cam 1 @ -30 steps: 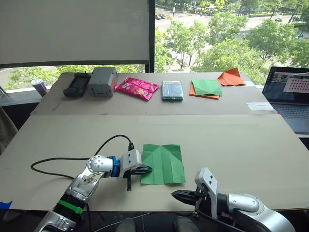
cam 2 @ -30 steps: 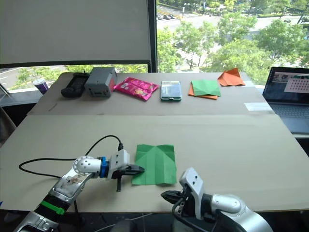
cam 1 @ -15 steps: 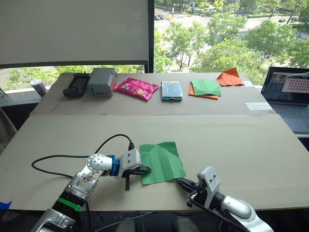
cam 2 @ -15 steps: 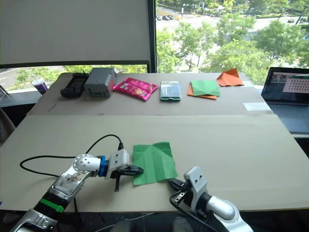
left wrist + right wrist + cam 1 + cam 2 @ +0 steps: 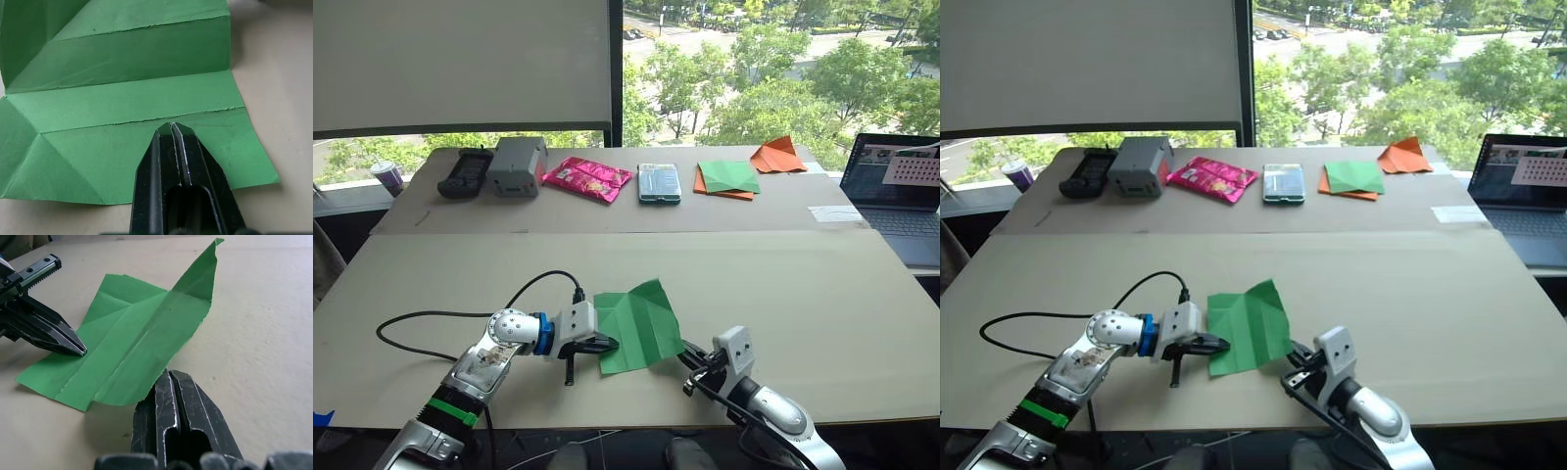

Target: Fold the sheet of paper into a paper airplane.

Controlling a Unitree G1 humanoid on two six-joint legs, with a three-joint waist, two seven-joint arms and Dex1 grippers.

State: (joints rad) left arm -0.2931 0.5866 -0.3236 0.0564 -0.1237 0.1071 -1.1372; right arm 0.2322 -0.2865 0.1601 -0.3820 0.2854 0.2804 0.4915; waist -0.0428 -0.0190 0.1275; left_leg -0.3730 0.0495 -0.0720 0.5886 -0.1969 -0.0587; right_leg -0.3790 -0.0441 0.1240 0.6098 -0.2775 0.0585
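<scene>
Sheet of paper (image 5: pixel 637 325), right edge lifted, between closed grippers.

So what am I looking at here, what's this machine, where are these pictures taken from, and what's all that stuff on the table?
It is a humanoid robot with two arms, each ending in a two-fingered black gripper. The two wide pictures come from cameras on its head, looking down over the table. The two close-ups come from a camera on each wrist.

The left gripper, fingers shut, presses down on one edge of the creased green sheet of paper. The right gripper, also shut, is tucked under the opposite edge and lifts that side off the table.

Along the far side lie a black controller, a grey box, a pink packet, a second green sheet on an orange one, an orange paper plane and a laptop.
</scene>
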